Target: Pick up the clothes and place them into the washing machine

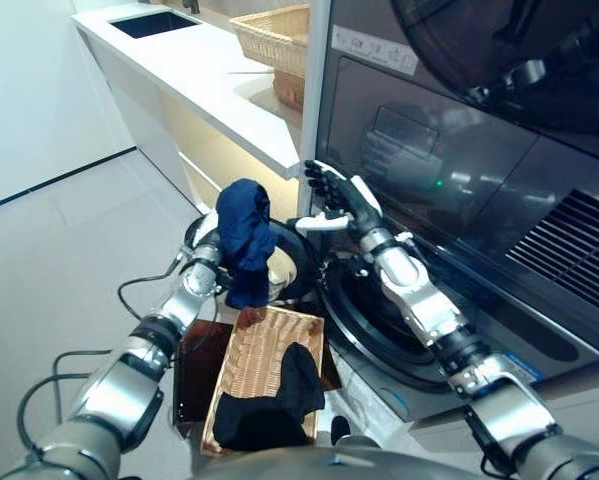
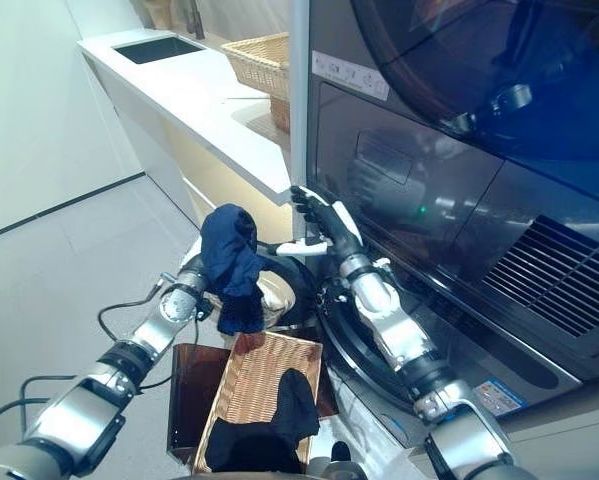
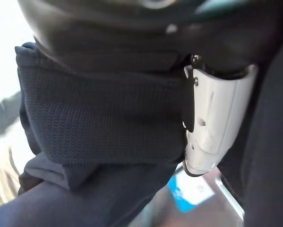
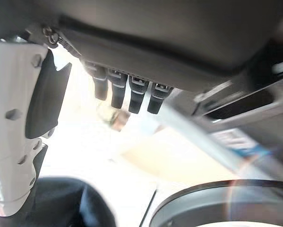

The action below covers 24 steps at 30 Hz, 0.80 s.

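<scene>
While right hand (image 1: 339,195) spreads empty, left hand (image 3: 212,123) clutches navy garment (image 1: 245,240).

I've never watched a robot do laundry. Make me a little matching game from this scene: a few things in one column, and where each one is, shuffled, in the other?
Things:
1. navy garment
2. black garment
3. right hand
4. second wicker basket

Places:
A. on the white counter
B. lying in the wicker basket on a dark brown stand
C. held up in the left hand
D. open, raised by the washing machine's front

Pairs: 1-C, 2-B, 3-D, 4-A
</scene>
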{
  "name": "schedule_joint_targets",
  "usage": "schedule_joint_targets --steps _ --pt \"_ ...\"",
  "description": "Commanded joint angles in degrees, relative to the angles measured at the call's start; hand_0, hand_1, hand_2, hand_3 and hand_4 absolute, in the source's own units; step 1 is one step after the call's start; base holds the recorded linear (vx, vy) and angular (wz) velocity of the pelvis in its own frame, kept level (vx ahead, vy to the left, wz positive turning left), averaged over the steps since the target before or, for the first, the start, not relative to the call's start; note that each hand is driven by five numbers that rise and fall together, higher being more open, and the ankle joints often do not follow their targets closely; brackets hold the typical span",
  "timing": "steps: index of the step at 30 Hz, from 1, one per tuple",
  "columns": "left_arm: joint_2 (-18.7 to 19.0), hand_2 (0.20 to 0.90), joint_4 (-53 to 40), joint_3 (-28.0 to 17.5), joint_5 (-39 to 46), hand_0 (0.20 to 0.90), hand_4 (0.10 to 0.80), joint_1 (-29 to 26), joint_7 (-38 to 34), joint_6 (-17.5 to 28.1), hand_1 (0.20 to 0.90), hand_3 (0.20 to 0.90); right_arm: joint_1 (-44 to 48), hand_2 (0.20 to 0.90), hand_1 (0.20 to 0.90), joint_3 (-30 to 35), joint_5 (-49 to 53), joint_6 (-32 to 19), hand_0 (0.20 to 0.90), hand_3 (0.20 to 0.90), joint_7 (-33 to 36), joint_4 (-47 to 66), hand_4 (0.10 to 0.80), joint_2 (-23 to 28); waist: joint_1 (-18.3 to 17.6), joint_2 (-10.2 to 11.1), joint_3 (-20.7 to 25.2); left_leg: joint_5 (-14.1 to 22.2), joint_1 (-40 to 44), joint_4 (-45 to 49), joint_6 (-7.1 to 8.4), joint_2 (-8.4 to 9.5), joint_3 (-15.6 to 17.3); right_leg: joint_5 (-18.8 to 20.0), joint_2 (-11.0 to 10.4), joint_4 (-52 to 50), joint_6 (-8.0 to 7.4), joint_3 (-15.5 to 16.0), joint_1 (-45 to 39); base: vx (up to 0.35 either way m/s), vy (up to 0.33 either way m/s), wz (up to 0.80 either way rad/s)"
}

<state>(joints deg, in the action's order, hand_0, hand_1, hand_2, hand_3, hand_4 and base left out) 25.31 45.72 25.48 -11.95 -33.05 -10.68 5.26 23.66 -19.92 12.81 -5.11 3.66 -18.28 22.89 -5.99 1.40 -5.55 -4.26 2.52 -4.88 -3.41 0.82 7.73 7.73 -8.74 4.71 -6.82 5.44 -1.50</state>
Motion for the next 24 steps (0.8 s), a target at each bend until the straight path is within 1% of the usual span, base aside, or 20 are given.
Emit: schedule_joint_targets --steps 1,2,3,9,11,15,19,22,24 --pt "4.1 0.200 4.9 2.0 -6.6 0.200 0.300 -10.9 -5.8 4.0 0.200 0.200 2.2 0.900 0.900 3.6 2.3 -7.9 0.900 0.900 1.3 -0.5 0.800 0.5 1.4 0.2 7.7 3.1 -0.7 0.4 2.67 0.25 0.9 -5.1 -2.8 -6.2 -2.27 -0.7 2.5 0.000 0.000 0.00" --pt "5.2 0.200 4.7 2.9 -9.4 0.200 0.300 -11.1 -6.1 3.7 0.200 0.200 1.7 0.900 0.900 4.2 2.2 -8.1 0.900 0.900 1.5 -1.0 0.800 0.8 1.3 0.1 7.7 3.1 -0.7 0.4 2.66 0.26 0.9 -5.1 -2.7 -6.2 -2.27 -0.7 2.6 0.000 0.000 0.00" --pt "7.5 0.200 4.2 4.8 -14.4 0.200 0.300 -11.8 -6.6 3.4 0.200 0.200 0.8 0.900 0.900 5.2 2.1 -8.4 0.900 0.900 2.0 -2.0 0.800 1.3 1.2 0.0 7.7 3.2 -0.7 0.4 2.69 0.29 0.8 -5.1 -2.8 -6.2 -2.40 -0.7 2.5 0.000 0.000 0.00" --pt "12.0 0.200 1.1 6.8 -21.6 0.200 0.300 -12.3 -7.6 3.1 0.200 0.200 -0.2 0.900 0.900 5.7 1.7 -8.4 0.900 0.900 2.0 -4.0 0.800 2.6 1.4 -0.2 7.8 3.2 -0.7 0.4 2.74 0.34 0.6 -5.2 -2.8 -6.1 -2.49 -0.6 2.5 0.000 0.000 0.00" --pt "12.9 0.200 0.7 7.5 -23.6 0.200 0.300 -12.3 -8.0 2.9 0.200 0.200 0.0 0.900 0.900 5.7 2.0 -8.5 0.900 0.900 2.0 -4.6 0.800 2.8 1.5 -0.2 7.8 3.2 -0.7 0.4 2.77 0.32 0.6 -5.2 -2.8 -6.1 -2.52 -0.5 2.5 0.000 0.000 0.00" --pt "16.6 0.200 1.2 11.9 -31.9 0.200 0.300 -13.9 -8.0 1.7 0.200 0.200 -0.5 0.900 0.900 5.1 1.8 -8.5 0.900 0.900 1.5 -5.1 0.800 3.5 1.4 -0.3 7.8 3.3 -0.7 0.3 2.84 0.27 0.7 -5.3 -2.7 -6.1 -2.59 -0.5 2.5 0.000 0.000 0.00" --pt "19.5 0.200 0.4 15.2 -36.5 0.200 0.300 -15.7 -5.2 1.7 0.200 0.200 -0.7 0.900 0.900 3.1 -1.1 -6.8 0.900 0.900 -0.1 -5.2 0.800 4.9 1.6 -0.5 7.8 3.3 -0.7 0.3 2.84 0.25 0.8 -5.2 -2.7 -6.1 -2.64 -0.5 2.5 0.000 0.000 0.00" --pt "21.5 0.200 -2.0 16.4 -38.8 0.200 0.300 -16.4 -4.8 2.4 0.200 0.200 -1.1 0.900 0.900 2.6 -2.1 -6.5 0.900 0.900 -1.1 -4.9 0.800 5.2 1.7 -0.5 7.9 3.3 -0.7 0.3 2.84 0.30 0.7 -5.3 -2.7 -6.0 -2.71 -0.5 2.5 0.000 0.000 0.00" --pt "22.5 0.200 -3.5 16.2 -38.5 0.200 0.300 -16.2 -4.4 2.9 0.200 0.200 -1.2 0.900 0.900 2.3 -2.3 -6.2 0.900 0.900 -1.6 -5.0 0.800 5.2 1.9 -0.5 7.8 3.3 -0.7 0.3 2.84 0.35 0.6 -5.2 -2.7 -6.0 -2.73 -0.4 2.4 0.000 0.000 0.00"
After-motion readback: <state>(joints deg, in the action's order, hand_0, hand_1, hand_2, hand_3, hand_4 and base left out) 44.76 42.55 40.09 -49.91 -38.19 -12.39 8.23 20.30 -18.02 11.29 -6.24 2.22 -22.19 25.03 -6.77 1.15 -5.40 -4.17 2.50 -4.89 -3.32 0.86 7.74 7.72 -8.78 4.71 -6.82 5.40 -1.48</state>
